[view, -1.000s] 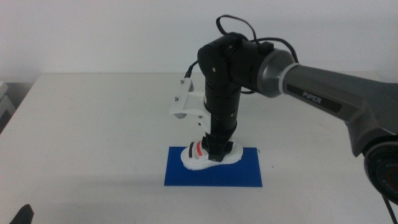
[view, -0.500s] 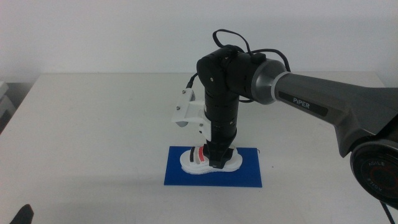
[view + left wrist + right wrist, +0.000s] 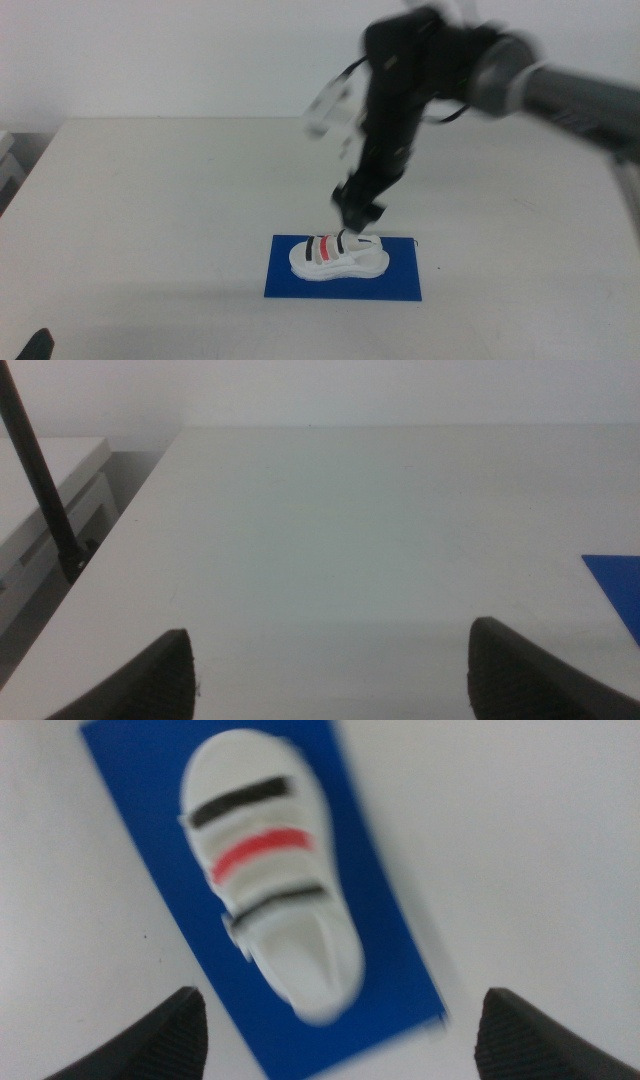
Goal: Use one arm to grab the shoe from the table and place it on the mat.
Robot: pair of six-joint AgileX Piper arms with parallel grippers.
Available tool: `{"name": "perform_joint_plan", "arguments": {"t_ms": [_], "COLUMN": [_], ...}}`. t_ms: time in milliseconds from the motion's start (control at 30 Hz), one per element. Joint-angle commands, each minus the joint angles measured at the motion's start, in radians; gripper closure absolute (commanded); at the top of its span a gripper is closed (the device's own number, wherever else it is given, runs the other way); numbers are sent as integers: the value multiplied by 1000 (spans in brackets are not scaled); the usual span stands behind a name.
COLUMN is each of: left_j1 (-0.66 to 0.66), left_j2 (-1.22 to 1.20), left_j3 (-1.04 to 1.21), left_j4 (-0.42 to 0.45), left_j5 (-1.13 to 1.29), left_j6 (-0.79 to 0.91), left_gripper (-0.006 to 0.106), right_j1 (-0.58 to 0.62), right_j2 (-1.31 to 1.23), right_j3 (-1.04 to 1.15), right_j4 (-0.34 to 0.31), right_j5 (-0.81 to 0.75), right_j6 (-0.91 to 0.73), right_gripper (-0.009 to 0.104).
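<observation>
The white shoe (image 3: 338,256) with black and red straps lies flat on the dark blue mat (image 3: 343,281) near the table's front. The right gripper (image 3: 357,211) hangs just above the shoe's heel end, blurred, on the black arm (image 3: 420,70) that reaches in from the right. In the right wrist view the shoe (image 3: 270,900) and the mat (image 3: 390,950) lie below, and that gripper (image 3: 340,1030) stands open with nothing between its jaws. The left gripper (image 3: 330,675) waits low at the table's left front, open and empty, with a corner of the mat (image 3: 618,585) in its view.
The off-white table (image 3: 150,200) spreads wide around the mat. In the left wrist view a straight black pole (image 3: 40,470) and a grey ledge (image 3: 40,510) stand off the table's left edge.
The right gripper has let go of the shoe and risen up and to the right. The shoe stays on the mat, with its straps now uncovered.
</observation>
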Motion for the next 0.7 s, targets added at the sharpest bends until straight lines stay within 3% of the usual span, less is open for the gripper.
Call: {"name": "perform_joint_plan", "arguments": {"t_ms": [0, 167, 433, 667], "left_j1": [-4, -4, -4, -4], "left_j2": [-10, -10, -10, -10], "left_j3": [8, 8, 8, 8], "left_j4": [-8, -8, -8, -8], "left_j5": [-81, -81, -81, -81], "left_j6": [-5, -5, -5, -5], "left_gripper": [7, 7, 7, 7], "right_j1": [-58, -197, -458, -552], "right_j2": [-164, -454, -918, -1278], "right_j3": [27, 326, 837, 1181], "right_j4": [-7, -39, 40, 43], "right_j5": [-21, -194, -509, -780], "right_j6": [146, 379, 396, 396], "right_gripper": [3, 3, 3, 3]}}
